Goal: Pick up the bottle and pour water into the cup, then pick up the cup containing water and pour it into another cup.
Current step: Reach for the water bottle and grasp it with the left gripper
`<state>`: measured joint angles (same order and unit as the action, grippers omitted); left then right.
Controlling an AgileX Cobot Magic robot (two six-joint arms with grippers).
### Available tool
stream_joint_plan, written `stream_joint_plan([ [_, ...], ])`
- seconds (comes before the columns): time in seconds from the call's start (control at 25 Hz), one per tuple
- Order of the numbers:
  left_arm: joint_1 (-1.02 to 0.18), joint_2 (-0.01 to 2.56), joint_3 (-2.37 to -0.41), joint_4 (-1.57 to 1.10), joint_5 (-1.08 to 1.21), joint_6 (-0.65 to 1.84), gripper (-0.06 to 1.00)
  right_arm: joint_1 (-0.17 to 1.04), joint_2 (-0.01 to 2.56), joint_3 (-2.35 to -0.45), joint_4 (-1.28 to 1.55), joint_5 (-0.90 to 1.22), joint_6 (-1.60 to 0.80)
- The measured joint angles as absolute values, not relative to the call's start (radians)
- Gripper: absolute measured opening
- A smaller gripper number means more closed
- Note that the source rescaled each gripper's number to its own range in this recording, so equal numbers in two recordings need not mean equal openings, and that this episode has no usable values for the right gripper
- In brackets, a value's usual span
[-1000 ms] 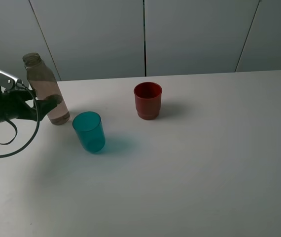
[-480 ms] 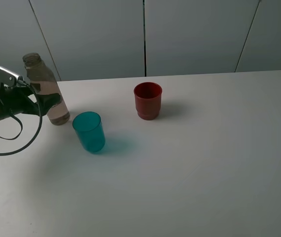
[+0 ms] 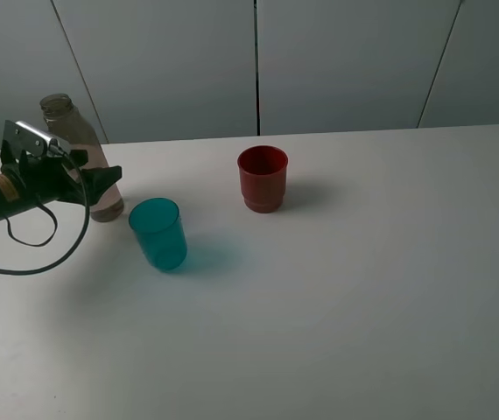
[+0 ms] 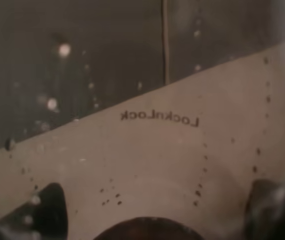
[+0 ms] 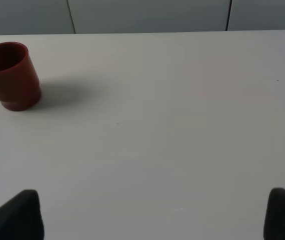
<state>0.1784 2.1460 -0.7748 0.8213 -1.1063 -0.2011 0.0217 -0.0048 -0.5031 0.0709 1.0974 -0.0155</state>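
step: reach-to-grasp on the bottle, first part of the task; nothing poured yet by the look of it
bottle: tall tinted bottle, no cap, upright at far left of the bench; long axis vertical
left gripper: left gripper comes in from the left edge, roughly level, at the bottle's lower-middle body
jaws, left: spread wide, not clamped; the bottle wall fills the left wrist view with one dark fingertip on each side, so the body sits between them; contact with the wall: cannot tell
key relation: bottle lies straight ahead of and between the left jaws, its axis upright and crossing the closing line; closing in should catch the body
nearer arm: left, plainly; right arm is not in the high view
teal cup: translucent teal cup just near-right of the bottle, upright, apart from it; looks empty
red cup: red cup further right and far, well apart from the teal one, upright
right gripper: right gripper hangs over bare bench, jaws wide apart with nothing in them; red cup shows ahead and off to one side
risk: the teal cup is close to the sweep path, and a slim, tall bottle could tip if one pad touches first
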Motion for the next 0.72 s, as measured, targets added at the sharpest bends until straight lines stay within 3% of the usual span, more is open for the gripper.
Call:
stream_joint_plan([
  [0.72,0.169,2.159,-0.787,0.807,-1.118,-0.201,1.00,0.022,-0.005,-0.503,0.071,1.097,-0.016],
])
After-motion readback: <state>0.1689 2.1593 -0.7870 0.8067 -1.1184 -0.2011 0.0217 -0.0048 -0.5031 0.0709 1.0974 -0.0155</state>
